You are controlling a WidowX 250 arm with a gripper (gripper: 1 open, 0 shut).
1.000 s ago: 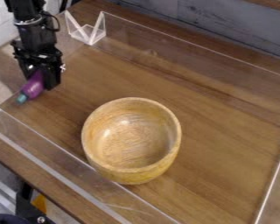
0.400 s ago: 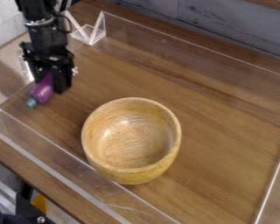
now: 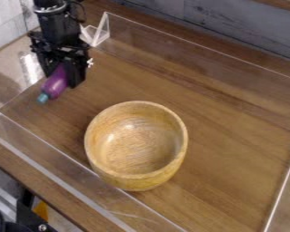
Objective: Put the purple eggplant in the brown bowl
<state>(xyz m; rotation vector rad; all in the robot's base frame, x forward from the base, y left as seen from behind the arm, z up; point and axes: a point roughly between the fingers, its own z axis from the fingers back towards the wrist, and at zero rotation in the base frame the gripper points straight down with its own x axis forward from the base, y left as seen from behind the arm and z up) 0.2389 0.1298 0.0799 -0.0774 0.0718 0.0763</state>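
The purple eggplant (image 3: 54, 85) hangs tilted above the wooden table, its blue-green stem cap pointing down to the left. My gripper (image 3: 65, 76) points straight down and is shut on the eggplant's upper end. The brown bowl (image 3: 137, 143) stands empty in the middle of the table, to the lower right of the gripper and apart from it. The black arm rises out of the frame at the top left.
Clear plastic walls (image 3: 62, 168) ring the wooden table on the near and right sides. A small clear triangular stand (image 3: 97, 29) sits at the back, right of the arm.
The gripper has lifted the eggplant and carried it to the right, closer to the bowl. The bowl has not moved.
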